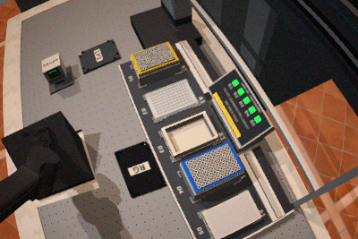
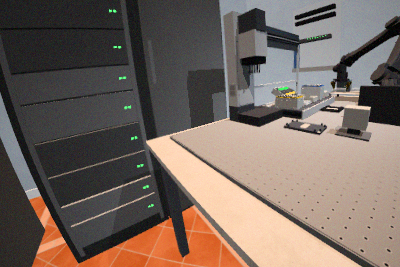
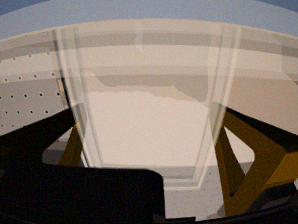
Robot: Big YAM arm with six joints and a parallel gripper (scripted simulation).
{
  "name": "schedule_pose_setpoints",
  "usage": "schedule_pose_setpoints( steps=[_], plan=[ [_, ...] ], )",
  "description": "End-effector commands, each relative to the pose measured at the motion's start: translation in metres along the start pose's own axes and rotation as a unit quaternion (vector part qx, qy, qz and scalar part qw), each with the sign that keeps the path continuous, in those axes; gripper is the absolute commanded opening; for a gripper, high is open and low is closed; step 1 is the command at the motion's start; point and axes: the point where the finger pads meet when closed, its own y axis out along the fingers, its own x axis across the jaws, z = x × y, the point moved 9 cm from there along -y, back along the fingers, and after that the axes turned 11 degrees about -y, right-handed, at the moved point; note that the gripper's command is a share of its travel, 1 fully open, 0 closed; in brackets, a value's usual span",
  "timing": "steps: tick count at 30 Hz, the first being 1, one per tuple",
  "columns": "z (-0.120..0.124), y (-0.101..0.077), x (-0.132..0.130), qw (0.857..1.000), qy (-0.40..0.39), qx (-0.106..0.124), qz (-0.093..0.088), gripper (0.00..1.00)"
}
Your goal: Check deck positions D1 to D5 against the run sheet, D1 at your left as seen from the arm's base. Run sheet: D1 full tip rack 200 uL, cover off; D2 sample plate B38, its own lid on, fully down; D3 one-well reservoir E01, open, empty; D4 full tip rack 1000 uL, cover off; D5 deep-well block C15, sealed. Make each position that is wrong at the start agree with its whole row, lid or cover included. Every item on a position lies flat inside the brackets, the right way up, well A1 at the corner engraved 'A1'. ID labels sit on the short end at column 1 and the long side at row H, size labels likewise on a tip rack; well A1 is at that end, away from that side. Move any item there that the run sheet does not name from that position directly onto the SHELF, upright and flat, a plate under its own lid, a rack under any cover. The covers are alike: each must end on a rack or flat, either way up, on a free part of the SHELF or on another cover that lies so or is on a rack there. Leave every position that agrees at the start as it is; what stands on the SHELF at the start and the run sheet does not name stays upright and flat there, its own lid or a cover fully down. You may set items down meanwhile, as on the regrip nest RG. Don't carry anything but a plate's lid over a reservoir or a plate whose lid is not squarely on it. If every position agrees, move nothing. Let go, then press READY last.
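Observation:
My gripper is shut on a clear cover; its see-through rim spans the wrist view between the amber fingers. In the overhead view the arm's dark base stands at the table's left edge, and the fingers and the cover are out of view. The deck holds a yellow-rimmed tip rack at D1, uncovered. A lidded plate is at D2 and an open, empty reservoir at D3. A blue-rimmed tip rack at D4 is uncovered. A sealed block sits at D5.
The black RG nest lies between my base and the deck. The READY button box and a dark nest plate stand at the far left. A panel with green lights borders the deck's right side.

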Motion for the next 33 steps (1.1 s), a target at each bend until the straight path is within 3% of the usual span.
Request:
schedule_pose_setpoints(
  steps=[1, 33],
  plan=[
    [-0.0014, 0.0107, 0.0004, 1.0, -0.003, 0.002, 0.003, 0.0],
    [0.0017, 0.01, 0.0014, 1.0, -0.001, 0.003, 0.003, 0.0]
  ],
)
